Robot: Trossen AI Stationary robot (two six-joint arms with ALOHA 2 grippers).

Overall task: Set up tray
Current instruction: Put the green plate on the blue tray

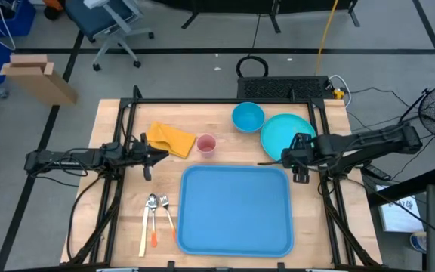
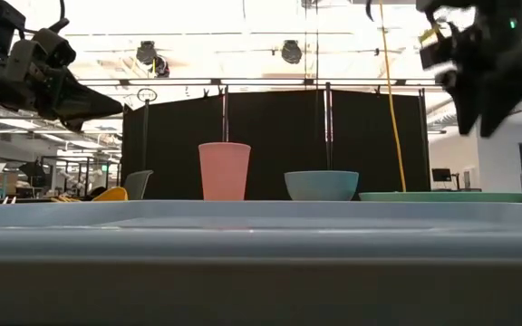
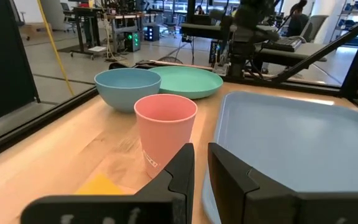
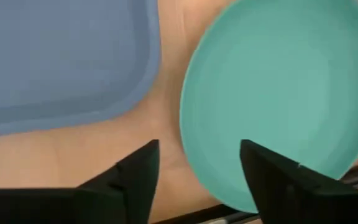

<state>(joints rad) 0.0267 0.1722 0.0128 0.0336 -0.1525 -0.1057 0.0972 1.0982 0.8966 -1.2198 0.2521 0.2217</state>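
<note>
the tray [image 1: 236, 210] lies flat on the wooden table [image 1: 119, 219], toward its front and a little right of the middle, with nothing on it. just off its left edge lie a spoon [image 1: 150, 204], a fork [image 1: 165, 202] and a pale-handled utensil beside them (which kind i cannot tell). behind the tray's left corner stands a pink cup [image 1: 206, 143], upright, and a yellow cloth [image 1: 171, 139] lies crumpled to the left of the cup. behind the tray's right half sit a blue bowl [image 1: 248, 117] and a teal plate [image 1: 287, 134], close together.

the right gripper [image 4: 199, 163] hangs above the near rim of the plate, beside the tray's back right corner, its fingers spread apart and holding nothing. the left gripper [image 3: 200, 163] hovers off the table beside the cloth, pointing toward the cup, its fingers nearly together with a thin gap and nothing between them.
</note>
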